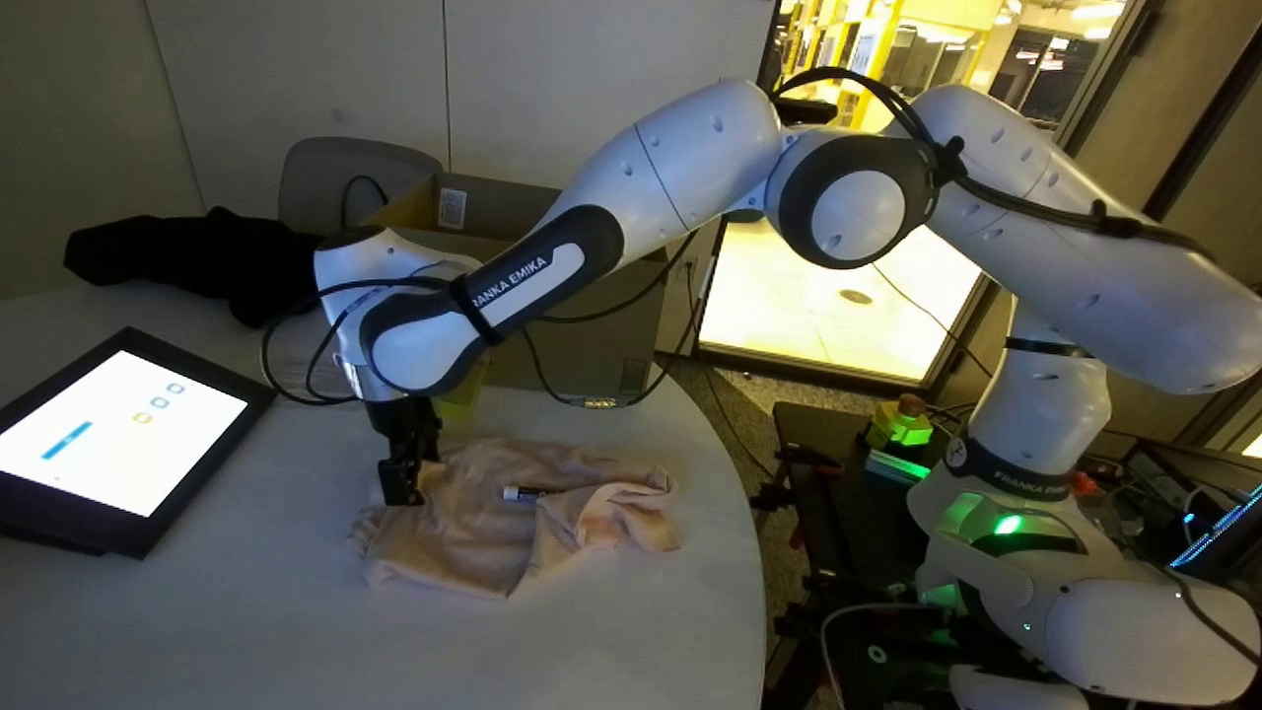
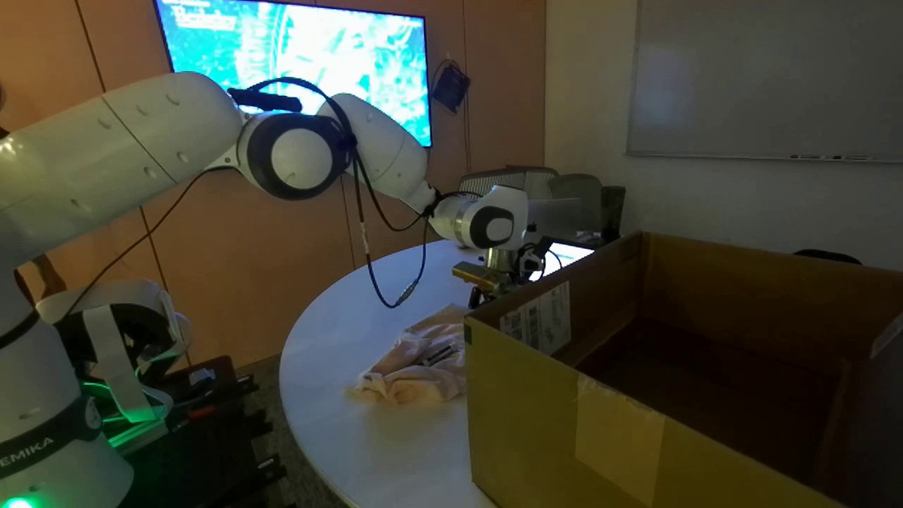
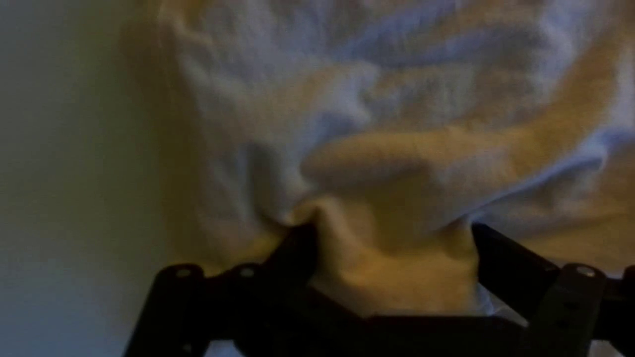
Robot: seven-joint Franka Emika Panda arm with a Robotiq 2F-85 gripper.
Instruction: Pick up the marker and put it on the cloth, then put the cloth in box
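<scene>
The pale beige-pink cloth (image 1: 463,523) lies rumpled on the round table. On top of it rests the marker (image 1: 523,494), dark with a white end; it also shows in an exterior view as a dark stick (image 2: 439,355). My gripper (image 1: 402,485) points down at the cloth's edge on the tablet side, apart from the marker. In the wrist view its jaws stand wide, the fingertips (image 3: 303,248) pressing into the cloth (image 3: 407,148), and a raised fold of fabric lies between them. The marker is out of the wrist view. The brown cardboard box (image 2: 529,402) stands beside the cloth.
A tablet (image 1: 128,434) with a lit screen lies close to the gripper. Black bundled fabric (image 1: 187,258) sits at the back, near a grey chair (image 1: 345,163). The box's tall wall rises right behind the cloth, and cables hang from the arm.
</scene>
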